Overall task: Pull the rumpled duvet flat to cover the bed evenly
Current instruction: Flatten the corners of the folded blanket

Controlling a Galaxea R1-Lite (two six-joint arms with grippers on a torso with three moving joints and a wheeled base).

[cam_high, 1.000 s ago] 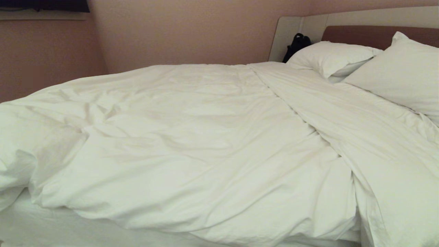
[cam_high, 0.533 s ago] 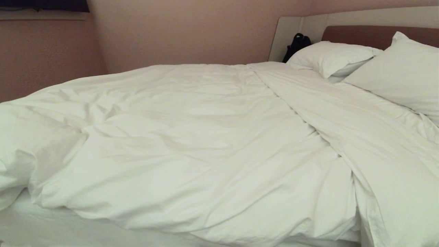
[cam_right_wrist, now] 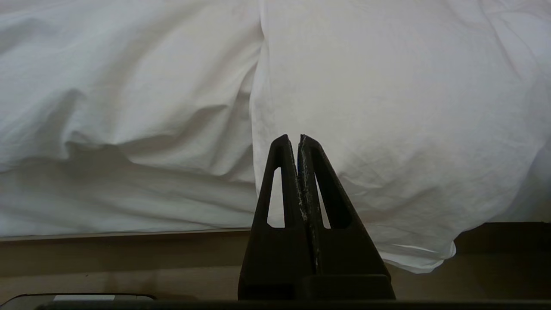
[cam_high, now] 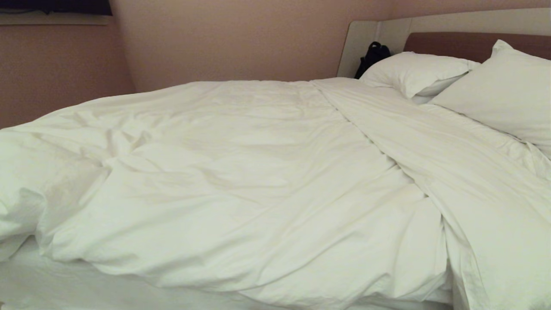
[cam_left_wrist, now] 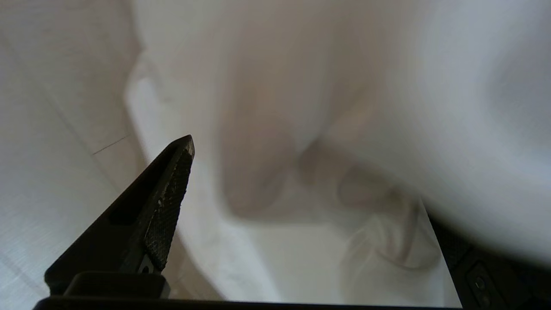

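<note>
Left gripper point(cam_left_wrist: 301, 172) wide open at the duvet's edge, right gripper point(cam_right_wrist: 300, 142) closed and empty

In the left wrist view the two fingers point(cam_left_wrist: 168, 202) stand far apart, and white cloth of the duvet point(cam_high: 241, 189) bulges between them; it covers part of one finger, but I cannot tell if the fingers press it. The right gripper has its two fingers pressed together, holding nothing, in front of the duvet that hangs over the side of the bed point(cam_high: 473, 43). The one duvet lies rumpled over most of the bed, bunched at the left, with a strip of sheet point(cam_high: 64, 288) bare at the near edge. Two pillows point(cam_high: 415, 71) lean at the headboard, with one dark bag point(cam_high: 372, 56) beside them
</note>
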